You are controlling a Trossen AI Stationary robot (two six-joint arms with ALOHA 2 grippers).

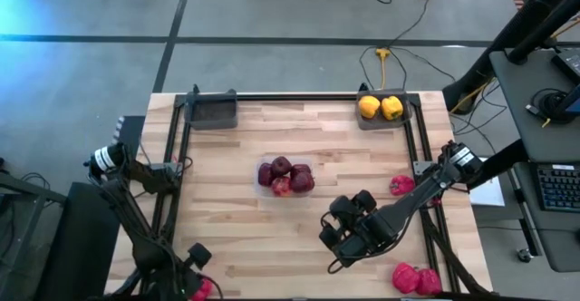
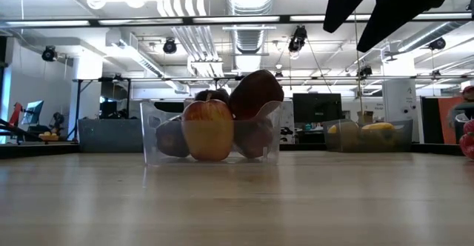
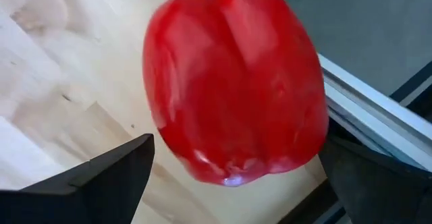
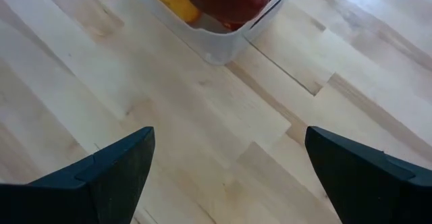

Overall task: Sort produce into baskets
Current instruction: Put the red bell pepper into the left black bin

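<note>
A bright red bell pepper (image 3: 233,82) lies on the wood at the table's near left corner (image 1: 205,289). My left gripper (image 3: 236,143) is open and points down over it, one finger on each side, and I see no touch. My right gripper (image 4: 229,133) hangs open over bare wood right of centre (image 1: 343,239), near the clear container (image 4: 216,21). That container (image 1: 285,177) holds several dark red apples (image 2: 211,127). Two yellow peppers (image 1: 380,107) sit in the far right dark tray (image 1: 362,121). The far left dark tray (image 1: 211,111) holds nothing.
One more red pepper (image 1: 401,185) lies near the right rail, and two (image 1: 415,280) lie at the near right corner. Black frame rails (image 1: 172,174) run along both table sides. Open wood lies between the container and the near edge.
</note>
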